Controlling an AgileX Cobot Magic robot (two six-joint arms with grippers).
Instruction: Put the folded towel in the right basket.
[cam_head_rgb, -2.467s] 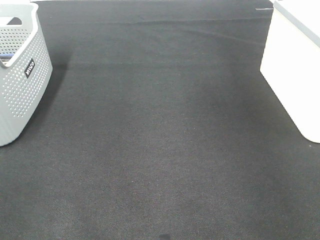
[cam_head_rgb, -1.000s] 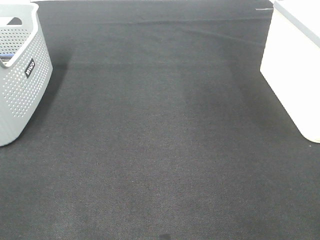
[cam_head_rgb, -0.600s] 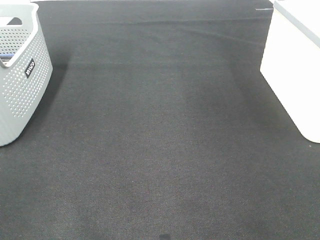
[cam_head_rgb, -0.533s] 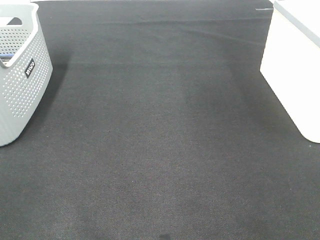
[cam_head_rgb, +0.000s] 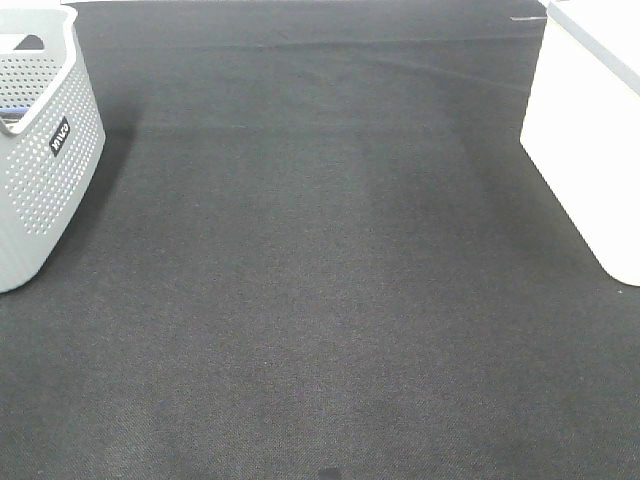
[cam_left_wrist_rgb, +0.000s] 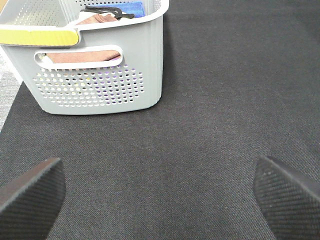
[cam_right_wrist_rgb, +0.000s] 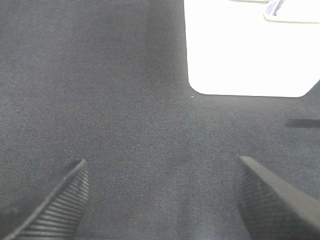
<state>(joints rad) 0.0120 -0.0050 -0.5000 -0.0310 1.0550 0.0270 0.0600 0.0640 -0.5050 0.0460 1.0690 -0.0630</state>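
Dark woven tabletop (cam_head_rgb: 320, 300), bare across middle. Grey perforated basket (cam_head_rgb: 40, 170) at left edge; wrist view shows brownish cloth crumpled inside, blue item (cam_left_wrist_rgb: 127, 7) behind it. White right basket (cam_head_rgb: 590, 140) at opposite edge, interior not visible. Left hand (cam_left_wrist_rgb: 160, 192) released, fingers wide, pointing toward grey basket, holding nothing. Right hand (cam_right_wrist_rgb: 160, 200) likewise released, facing white basket. Step: towel already in right basket, by my reading. Next move calls for nothing more than both hands staying at rest.
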